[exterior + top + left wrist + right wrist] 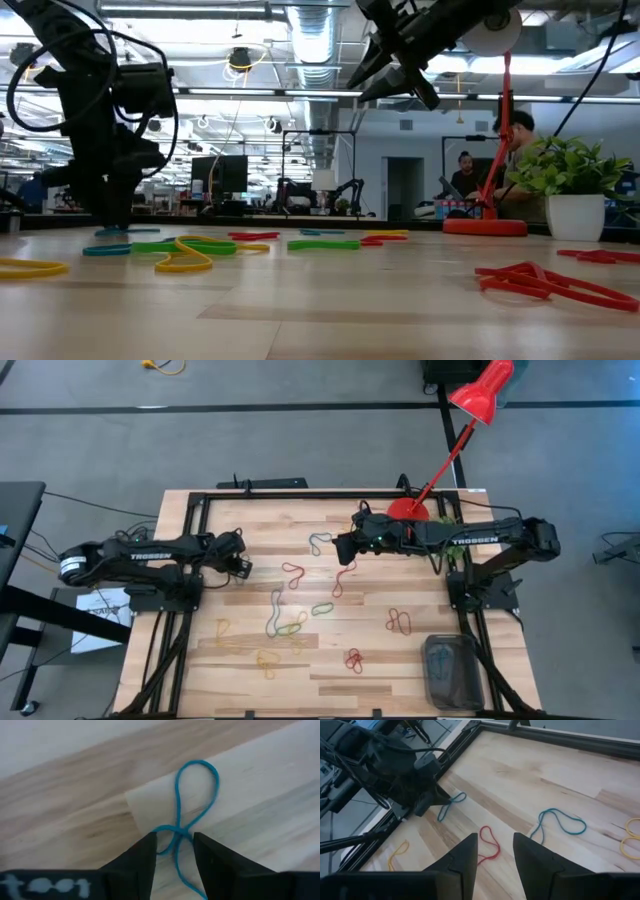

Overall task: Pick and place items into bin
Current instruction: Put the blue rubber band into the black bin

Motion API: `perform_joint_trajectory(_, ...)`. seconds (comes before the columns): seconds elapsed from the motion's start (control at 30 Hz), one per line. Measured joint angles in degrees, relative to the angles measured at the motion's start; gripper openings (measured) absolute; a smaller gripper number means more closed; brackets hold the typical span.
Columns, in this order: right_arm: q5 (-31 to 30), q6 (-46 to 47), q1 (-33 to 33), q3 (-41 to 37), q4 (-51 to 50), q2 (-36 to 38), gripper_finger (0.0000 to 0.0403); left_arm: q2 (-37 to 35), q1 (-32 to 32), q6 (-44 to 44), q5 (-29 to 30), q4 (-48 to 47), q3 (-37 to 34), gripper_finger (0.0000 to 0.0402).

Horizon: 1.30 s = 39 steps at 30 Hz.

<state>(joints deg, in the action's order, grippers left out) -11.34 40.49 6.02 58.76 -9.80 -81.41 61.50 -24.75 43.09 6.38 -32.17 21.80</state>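
Blue loop [186, 815] lies on the worktop [380, 660] between your left hand's [175, 851] parted fingers, so you're at the pick. Next, close on its crossing, lift, and carry to your right hand for a handover. Right hand [495, 851] hovers, fingers apart.

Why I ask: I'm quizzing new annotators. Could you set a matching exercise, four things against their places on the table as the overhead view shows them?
Things:
1. left gripper
2. right gripper
3. bin
4. red lamp base

Places:
A. table's lower right corner
B. raised over the table's upper middle
C. table's upper right edge
D. table's left side, open fingers either side of a blue loop

Pairs: 1-D, 2-B, 3-A, 4-C
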Motion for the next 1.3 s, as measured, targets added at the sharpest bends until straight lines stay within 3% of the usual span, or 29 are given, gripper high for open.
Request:
perform_joint_trajectory(0.27,0.03,0.0,0.02,0.0,0.0,0.0,0.0118,1.9,0.0,-0.28,0.54,2.37,-0.36,0.0112)
perform_joint_trajectory(0.5,0.15,0.02,0.02,0.0,0.01,0.02,0.0118,1.92,-0.11,-0.26,-0.17,3.45,-0.44,0.001)
perform_joint_trajectory(0.63,2.62,0.02,0.02,0.0,0.11,0.02,0.0118,1.15,0.03,-0.26,-4.98,4.15,2.28,0.0006)
perform_joint_trajectory(0.77,5.41,-2.02,0.02,0.0,2.65,0.02,0.0118,-0.27,0.22,-1.51,-8.43,10.64,7.0,0.0002)
perform_joint_trajectory(1.07,8.74,-4.95,0.52,0.15,19.67,-1.8,0.0118,-0.59,1.05,-5.02,-15.71,27.55,19.39,0.0)
perform_joint_trajectory(1.3,10.03,4.82,2.23,-0.11,24.48,-4.27,0.0118,-0.61,3.03,-10.1,-15.99,27.87,27.34,0.0)
